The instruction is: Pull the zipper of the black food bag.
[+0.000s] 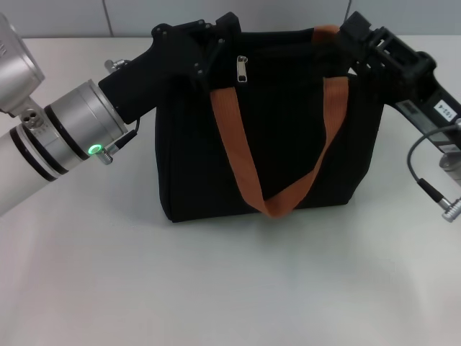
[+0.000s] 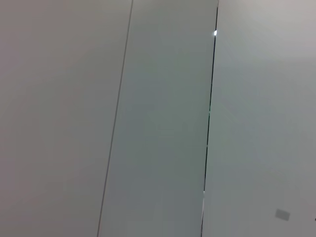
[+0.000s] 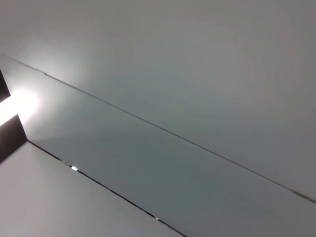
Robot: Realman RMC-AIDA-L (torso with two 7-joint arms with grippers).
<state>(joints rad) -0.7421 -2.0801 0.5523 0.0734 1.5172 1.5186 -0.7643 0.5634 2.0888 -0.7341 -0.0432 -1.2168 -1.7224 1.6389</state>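
The black food bag (image 1: pixel 288 144) stands upright on the table in the head view, with one rust-orange handle (image 1: pixel 277 198) hanging down its front. The small silver zipper pull (image 1: pixel 242 70) hangs at the bag's top edge, left of middle. My left gripper (image 1: pixel 218 37) is at the bag's top left corner, just left of and above the zipper pull, black against the black fabric. My right gripper (image 1: pixel 346 37) is at the bag's top right corner, next to the orange strap end (image 1: pixel 325 32). Both wrist views show pale wall panels.
The white table (image 1: pixel 216 288) extends in front of the bag and to both sides. A grey cable with a plug (image 1: pixel 432 189) hangs from my right arm at the right edge. A tiled wall stands behind the table.
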